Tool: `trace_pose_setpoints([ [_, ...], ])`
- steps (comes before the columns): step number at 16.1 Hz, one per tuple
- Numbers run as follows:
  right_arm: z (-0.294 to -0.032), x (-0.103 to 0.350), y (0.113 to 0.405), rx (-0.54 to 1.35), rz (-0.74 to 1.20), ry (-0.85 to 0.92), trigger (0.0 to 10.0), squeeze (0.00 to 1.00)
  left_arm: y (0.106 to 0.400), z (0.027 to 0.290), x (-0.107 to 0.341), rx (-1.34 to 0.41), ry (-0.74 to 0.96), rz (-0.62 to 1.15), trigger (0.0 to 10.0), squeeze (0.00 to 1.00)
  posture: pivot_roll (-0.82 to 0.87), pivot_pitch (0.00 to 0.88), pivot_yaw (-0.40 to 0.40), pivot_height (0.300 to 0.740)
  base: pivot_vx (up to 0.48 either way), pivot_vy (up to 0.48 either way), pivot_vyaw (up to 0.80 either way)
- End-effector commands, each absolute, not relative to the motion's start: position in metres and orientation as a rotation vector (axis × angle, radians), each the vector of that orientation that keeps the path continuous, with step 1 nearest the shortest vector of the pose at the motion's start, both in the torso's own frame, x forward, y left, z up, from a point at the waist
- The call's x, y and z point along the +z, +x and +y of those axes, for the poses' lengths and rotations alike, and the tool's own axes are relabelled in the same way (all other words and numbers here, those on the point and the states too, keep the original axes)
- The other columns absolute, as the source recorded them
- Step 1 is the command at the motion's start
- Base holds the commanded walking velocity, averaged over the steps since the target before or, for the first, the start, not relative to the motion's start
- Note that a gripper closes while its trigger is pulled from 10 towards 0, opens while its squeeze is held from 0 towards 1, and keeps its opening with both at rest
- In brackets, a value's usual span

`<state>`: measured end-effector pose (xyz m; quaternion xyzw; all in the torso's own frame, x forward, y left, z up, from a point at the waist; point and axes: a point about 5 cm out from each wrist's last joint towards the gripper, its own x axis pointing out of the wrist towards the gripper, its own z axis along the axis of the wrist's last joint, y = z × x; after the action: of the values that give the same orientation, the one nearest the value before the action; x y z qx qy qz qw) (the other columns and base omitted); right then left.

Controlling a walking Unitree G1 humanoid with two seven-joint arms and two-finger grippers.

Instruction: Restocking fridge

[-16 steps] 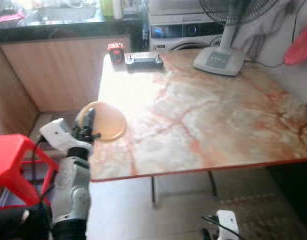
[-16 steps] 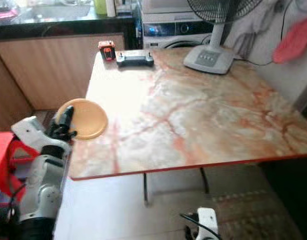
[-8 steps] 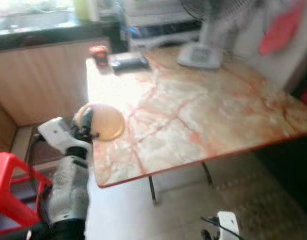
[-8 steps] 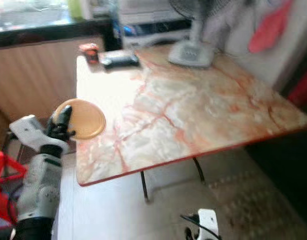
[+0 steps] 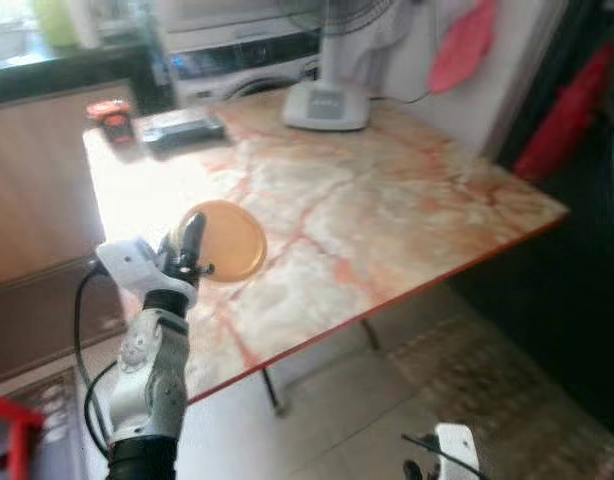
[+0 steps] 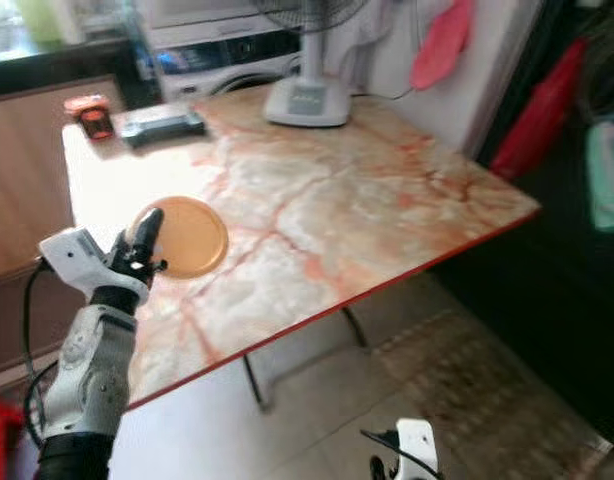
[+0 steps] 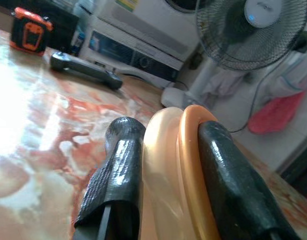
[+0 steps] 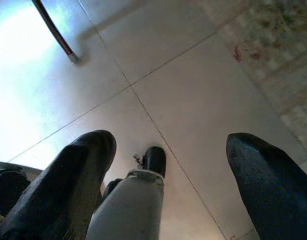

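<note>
Over the near left corner of the marble table [image 5: 387,200], the left gripper [image 5: 190,245] had its jaws clenched on the rim of an orange plate [image 5: 227,240], which it held well above the tabletop. At the far end stood a fan [image 5: 325,100], a dark controller [image 5: 179,128] and a small red-and-black box [image 5: 111,115]. Down by the tiled floor [image 8: 193,100], the right gripper [image 8: 168,165] hung idle with its jaws spread wide apart.

Marble-patterned table [image 5: 387,200] with fan base [image 5: 325,105], black controller [image 5: 179,128], small red-black device [image 5: 109,112].
</note>
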<state>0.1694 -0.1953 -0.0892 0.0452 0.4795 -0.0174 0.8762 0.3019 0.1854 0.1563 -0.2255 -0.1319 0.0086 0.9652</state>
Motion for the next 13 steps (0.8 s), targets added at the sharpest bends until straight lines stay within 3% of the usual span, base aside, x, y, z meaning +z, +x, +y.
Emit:
trace_pose_setpoints([
  [1,-0.1973,-0.0907,0.1653,-0.046,1.016,0.096,10.0,0.0,0.3029,0.1833,0.1616,0.007,-0.464,-0.283,10.0,0.0,0.04,0.006,0.033,0.74,0.0,0.0,-0.8],
  [13,-0.1972,-0.091,0.1649,-0.043,1.021,0.096,10.0,0.0,0.3052,0.1801,0.1624,-0.012,-0.475,-0.288,10.0,0.0,0.04,0.01,0.033,0.74,0.0,-0.046,-0.8],
])
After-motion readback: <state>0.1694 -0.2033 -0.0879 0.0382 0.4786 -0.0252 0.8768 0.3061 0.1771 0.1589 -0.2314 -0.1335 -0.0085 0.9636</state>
